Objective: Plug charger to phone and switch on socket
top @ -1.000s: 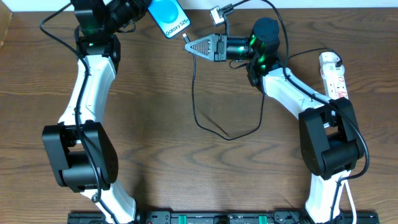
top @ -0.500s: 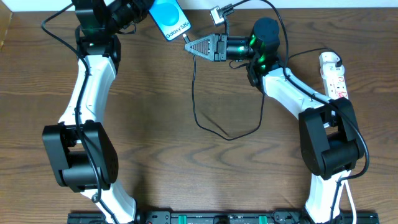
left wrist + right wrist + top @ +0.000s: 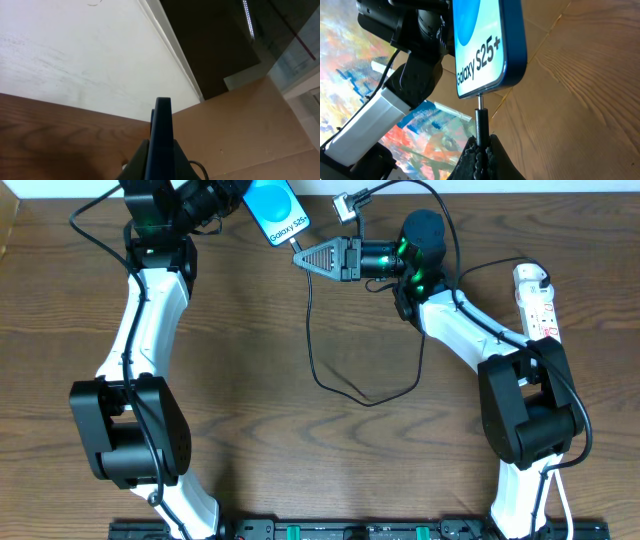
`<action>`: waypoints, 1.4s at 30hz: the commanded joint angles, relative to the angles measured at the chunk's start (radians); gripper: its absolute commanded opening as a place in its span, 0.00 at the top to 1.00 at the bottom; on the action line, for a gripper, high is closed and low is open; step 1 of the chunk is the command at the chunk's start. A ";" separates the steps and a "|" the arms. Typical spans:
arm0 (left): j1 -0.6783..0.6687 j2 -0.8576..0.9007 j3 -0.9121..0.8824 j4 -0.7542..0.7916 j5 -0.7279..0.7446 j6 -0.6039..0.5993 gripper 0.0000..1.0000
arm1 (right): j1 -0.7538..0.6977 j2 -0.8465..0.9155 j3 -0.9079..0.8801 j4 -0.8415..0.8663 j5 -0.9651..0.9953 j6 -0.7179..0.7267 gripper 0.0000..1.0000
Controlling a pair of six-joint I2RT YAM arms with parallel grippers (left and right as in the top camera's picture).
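Observation:
My left gripper (image 3: pixel 235 194) is shut on the phone (image 3: pixel 277 212), a blue-screened slab marked "Galaxy S25+", held above the table's far edge. In the left wrist view the phone (image 3: pixel 162 135) shows edge-on between the jaws (image 3: pixel 161 162). My right gripper (image 3: pixel 300 257) is shut on the charger plug (image 3: pixel 480 120); its metal tip touches the phone's bottom edge (image 3: pixel 490 55) at the port. The black cable (image 3: pixel 340 385) loops down over the table. The white socket strip (image 3: pixel 537 300) with red markings lies at the far right. The adapter is not clearly seen.
A small grey-white wrist camera sits on the arm behind the right gripper. A cardboard sheet (image 3: pixel 240 130) borders the table's far left corner. The white socket cord (image 3: pixel 560 500) runs down the right side.
My right gripper has moved slightly left with the plug, and the tip meets the phone's bottom edge. The phone shifted slightly right.

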State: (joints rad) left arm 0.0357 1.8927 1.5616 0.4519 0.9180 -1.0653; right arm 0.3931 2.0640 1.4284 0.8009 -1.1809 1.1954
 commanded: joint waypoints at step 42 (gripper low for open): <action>-0.029 -0.013 0.015 0.010 0.042 0.020 0.93 | -0.005 0.000 0.013 0.004 0.001 0.005 0.99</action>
State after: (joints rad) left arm 0.0231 1.8927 1.5616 0.4526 0.9154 -1.0496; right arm 0.3775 2.0640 1.4284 0.8013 -1.2037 1.1954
